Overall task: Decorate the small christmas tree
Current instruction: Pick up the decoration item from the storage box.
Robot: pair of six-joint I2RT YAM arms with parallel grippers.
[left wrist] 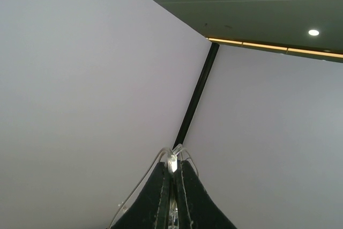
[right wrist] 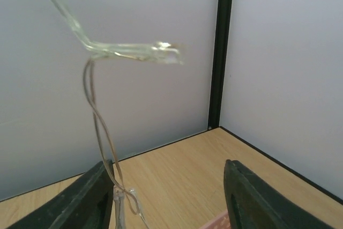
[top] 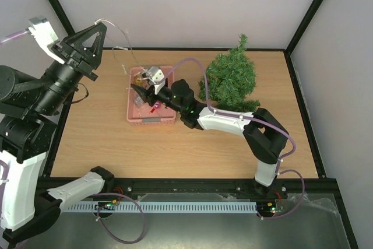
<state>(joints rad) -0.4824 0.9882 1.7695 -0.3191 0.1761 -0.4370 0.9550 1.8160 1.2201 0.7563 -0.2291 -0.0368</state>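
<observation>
Two arms work one table (top: 105, 144), with the small christmas tree (top: 232, 77) at its far right, bare of ornaments, and the pink basket (top: 133, 119) mid-table. The left gripper (left wrist: 172, 169), fingers pinched on a clear light string (right wrist: 128, 51), holds it high, probably to draw it out. The right gripper (right wrist: 171, 197) waits over the basket, fingers apart, the strand hanging between them.

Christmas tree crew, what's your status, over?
Left pincer shut on clear light string, held high. Right pincer open over pink basket, string beside one finger. Small christmas tree undecorated, far right. Nothing seen blocking it.
</observation>
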